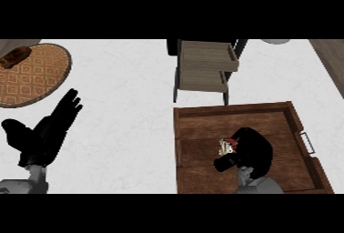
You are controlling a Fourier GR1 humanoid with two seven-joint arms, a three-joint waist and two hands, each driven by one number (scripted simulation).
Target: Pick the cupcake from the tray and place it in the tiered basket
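The cupcake (228,145), pale wrapper with a red top, sits in the middle of the brown wooden tray (201,120). My right hand (251,152) is over the tray with its fingers and thumb curled round the cupcake, hiding most of it. The tiered basket (205,66), with grey wooden shelves on a dark frame, stands just beyond the tray's far edge. My left hand (47,132) rests open at the left, fingers straight and pointing up, holding nothing.
A round woven orange mat (33,73) lies at the far left, with a brown pastry (15,57) at its upper left edge. The tray has a metal handle (308,142) on its right side. White counter lies between my left hand and the tray.
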